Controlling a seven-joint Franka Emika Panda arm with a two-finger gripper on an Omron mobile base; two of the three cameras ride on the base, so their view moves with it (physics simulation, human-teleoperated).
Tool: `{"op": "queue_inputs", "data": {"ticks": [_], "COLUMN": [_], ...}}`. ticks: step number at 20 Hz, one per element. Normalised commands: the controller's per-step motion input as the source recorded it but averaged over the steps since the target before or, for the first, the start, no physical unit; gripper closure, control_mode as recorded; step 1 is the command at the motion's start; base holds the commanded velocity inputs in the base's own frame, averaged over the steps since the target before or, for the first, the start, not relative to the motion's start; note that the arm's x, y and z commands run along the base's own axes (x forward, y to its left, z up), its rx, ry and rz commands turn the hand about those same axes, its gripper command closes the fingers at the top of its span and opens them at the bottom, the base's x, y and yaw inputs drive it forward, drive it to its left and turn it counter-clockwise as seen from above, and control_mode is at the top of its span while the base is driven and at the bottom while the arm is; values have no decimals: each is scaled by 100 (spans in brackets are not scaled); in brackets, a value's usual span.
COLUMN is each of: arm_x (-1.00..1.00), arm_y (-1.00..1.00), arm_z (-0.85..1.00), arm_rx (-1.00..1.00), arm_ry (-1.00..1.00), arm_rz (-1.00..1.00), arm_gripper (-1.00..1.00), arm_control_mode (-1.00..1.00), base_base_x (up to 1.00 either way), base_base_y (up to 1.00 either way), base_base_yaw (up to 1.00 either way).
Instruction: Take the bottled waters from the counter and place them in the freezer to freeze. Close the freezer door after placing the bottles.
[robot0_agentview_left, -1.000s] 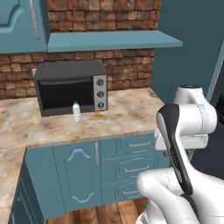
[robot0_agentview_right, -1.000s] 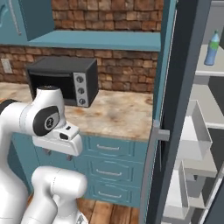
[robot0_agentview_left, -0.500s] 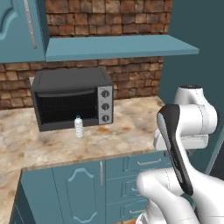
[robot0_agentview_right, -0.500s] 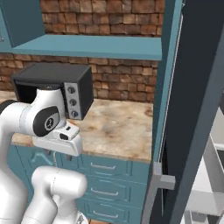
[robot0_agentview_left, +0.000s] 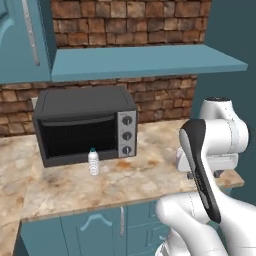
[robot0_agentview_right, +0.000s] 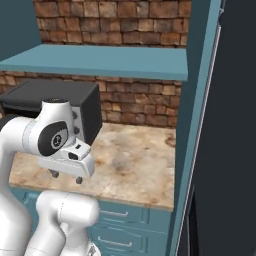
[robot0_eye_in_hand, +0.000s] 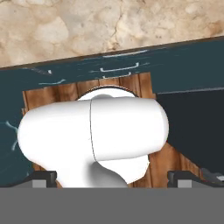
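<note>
Clear plastic bottle (robot0_agentview_left: 93, 161) stands upright on the counter (robot0_agentview_left: 150, 172) just before the toaster oven (robot0_agentview_left: 85, 125); the open, empty claw (robot0_eye_in_hand: 112, 177) hangs downward, well right of it.

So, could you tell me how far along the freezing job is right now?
Done: one bottle already stands in the open freezer. In hand: nothing; the gripper points down at the floor, jaws wide and empty. Left: the clear-whitish bottle stands on the counter before the toaster oven, waiting to be carried to the freezer; then the door must be shut.
</note>
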Motion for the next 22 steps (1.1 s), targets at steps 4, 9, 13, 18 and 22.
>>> {"op": "queue_inputs", "data": {"ticks": [4,9,13,18,22], "arm_x": [0,0,0,7,4], "arm_y": [0,0,21,84,100], "arm_z": [0,0,0,0,0], "arm_rx": [0,0,-1,-5,-6], "arm_ry": [0,0,-16,-64,-54], "arm_rz": [0,0,0,-16,-28], "arm_gripper": [-100,-100,-100,-100,-100], "arm_control_mode": [100,100,-100,-100,-100], "base_base_x": [55,38,0,0,0], "base_base_y": [28,27,19,0,0], "base_base_yaw": [0,0,0,0,0]}}
